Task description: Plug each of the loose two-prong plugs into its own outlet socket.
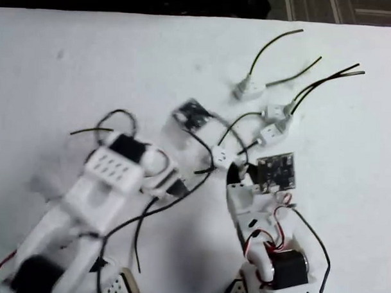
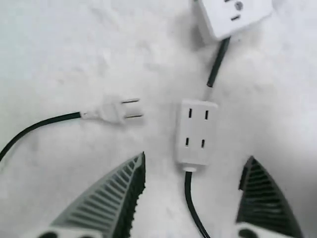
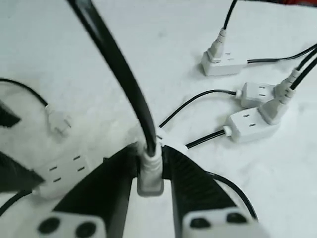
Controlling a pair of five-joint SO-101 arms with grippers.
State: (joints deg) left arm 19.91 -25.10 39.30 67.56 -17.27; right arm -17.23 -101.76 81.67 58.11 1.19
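Observation:
My left gripper (image 2: 195, 161) stands open over the table, its ribbed fingers (image 2: 119, 198) on either side of a white double outlet block (image 2: 193, 131) on a black cord. A loose two-prong plug (image 2: 114, 110) lies just beside that block, prongs pointing at it. A second outlet (image 2: 237, 12) lies beyond. My right gripper (image 3: 148, 158) is shut on a white plug (image 3: 150, 181) whose black cord rises out of the jaws. From above, the right gripper (image 1: 236, 173) sits next to a small outlet (image 1: 221, 154), and the left gripper (image 1: 191, 115) hovers just left of it.
Three more outlet blocks lie farther back on the right (image 1: 249, 90) (image 1: 274, 112) (image 1: 271, 133), each with cords attached; each (image 3: 223, 63) carries a plug. Black cords (image 1: 161, 206) cross the white table between the arms. The table's far left is bare.

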